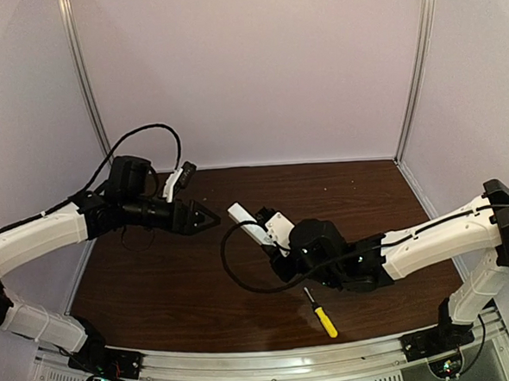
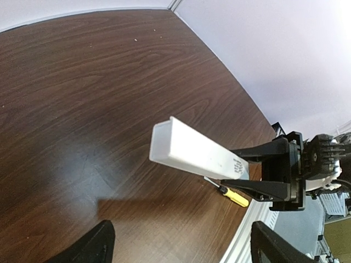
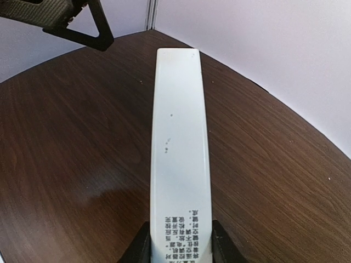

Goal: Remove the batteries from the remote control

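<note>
From above, the right gripper (image 1: 279, 236) is clamped on the right end of the remote control (image 1: 250, 225), holding it raised over the middle of the table (image 1: 156, 283). The left gripper (image 1: 206, 217) hangs wide open just left of it, not touching.

Left wrist: the remote's blank end faces the spread fingers (image 2: 93, 246), so centre it between them before closing.

Right wrist: only a plain printed face shows and no batteries are visible, so the hold should probably leave the battery side reachable.

A robot test cell in a lab: a dark wood worktop (image 1: 156, 283) boxed in by plain pale wall panels (image 1: 256, 69) on metal posts (image 1: 85, 80), with two robot arms (image 1: 430, 240) bolted to a metal rail (image 1: 274, 362).
</note>
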You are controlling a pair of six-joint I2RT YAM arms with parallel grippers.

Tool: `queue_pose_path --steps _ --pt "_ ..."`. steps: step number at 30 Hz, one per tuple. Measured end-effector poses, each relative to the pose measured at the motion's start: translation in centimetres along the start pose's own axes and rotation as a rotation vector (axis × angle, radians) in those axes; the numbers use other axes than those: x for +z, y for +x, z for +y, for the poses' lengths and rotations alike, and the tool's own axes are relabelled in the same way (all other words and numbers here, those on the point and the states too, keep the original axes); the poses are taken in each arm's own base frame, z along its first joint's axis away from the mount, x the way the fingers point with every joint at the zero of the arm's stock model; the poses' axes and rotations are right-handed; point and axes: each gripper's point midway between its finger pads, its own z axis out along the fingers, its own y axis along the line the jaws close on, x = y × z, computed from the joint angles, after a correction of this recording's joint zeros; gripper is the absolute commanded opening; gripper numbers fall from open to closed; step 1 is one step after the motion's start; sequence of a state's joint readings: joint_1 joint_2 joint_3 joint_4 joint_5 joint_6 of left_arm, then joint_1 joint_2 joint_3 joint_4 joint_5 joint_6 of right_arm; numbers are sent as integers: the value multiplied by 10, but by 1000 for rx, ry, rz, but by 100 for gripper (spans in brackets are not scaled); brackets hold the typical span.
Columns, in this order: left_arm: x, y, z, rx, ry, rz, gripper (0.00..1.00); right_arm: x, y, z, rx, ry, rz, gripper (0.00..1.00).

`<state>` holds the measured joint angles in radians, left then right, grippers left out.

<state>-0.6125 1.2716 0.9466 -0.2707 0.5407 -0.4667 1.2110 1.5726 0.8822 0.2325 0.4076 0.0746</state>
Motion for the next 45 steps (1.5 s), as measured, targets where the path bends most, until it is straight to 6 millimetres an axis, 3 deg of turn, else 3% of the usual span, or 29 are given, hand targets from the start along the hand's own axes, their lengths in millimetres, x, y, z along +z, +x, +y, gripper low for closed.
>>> queue_pose_path --steps 11,20,35,45 --pt "16 -3 2 -33 35 19 80 -1 9 12 -43 -74 41 0" --pt "31 0 4 -74 77 44 69 -1 13 17 -54 -104 60 0" --pt "36 0 0 -90 123 48 56 1 7 21 -49 -114 51 0" --pt "36 0 1 -104 117 46 37 1 8 21 -49 -114 53 0"
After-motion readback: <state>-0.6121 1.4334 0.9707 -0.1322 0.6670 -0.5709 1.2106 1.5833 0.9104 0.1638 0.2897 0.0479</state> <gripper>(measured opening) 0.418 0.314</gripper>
